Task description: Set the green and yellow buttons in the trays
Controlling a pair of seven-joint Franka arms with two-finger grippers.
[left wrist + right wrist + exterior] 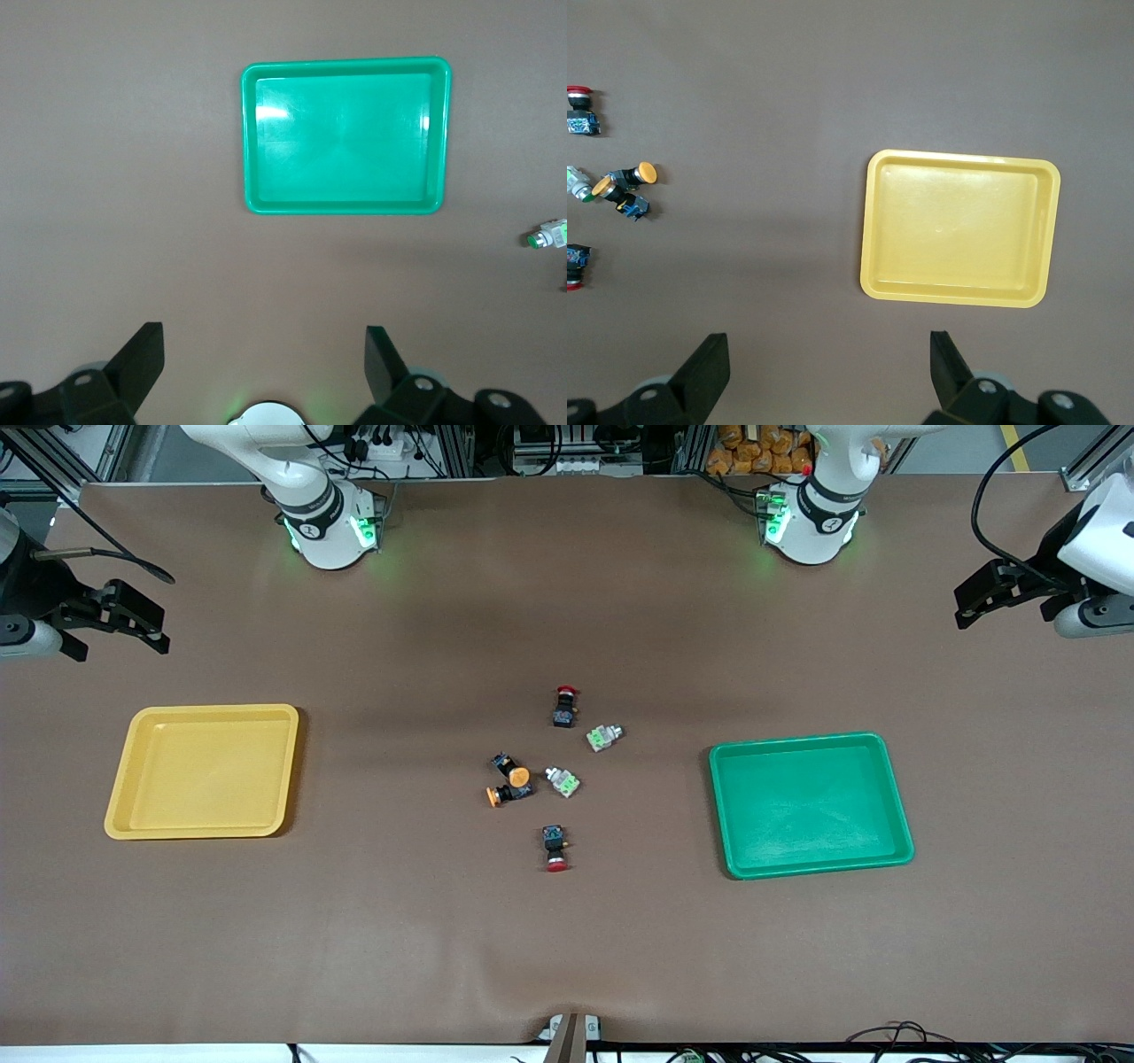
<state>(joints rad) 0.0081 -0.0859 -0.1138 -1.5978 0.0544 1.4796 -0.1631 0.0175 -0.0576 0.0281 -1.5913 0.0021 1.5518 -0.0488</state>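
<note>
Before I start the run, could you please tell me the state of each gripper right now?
Left gripper: open, holding nothing, waiting at its end of the table.
Right gripper: open, holding nothing, waiting at its end.

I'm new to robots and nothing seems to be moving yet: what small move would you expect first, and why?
Probably the right gripper, open and waiting at its end of the table, swings over the two yellow buttons clustered mid-table. Both trays, the yellow tray and the green tray, hold nothing, and the left gripper also waits open, so a first pick comes next.
</note>
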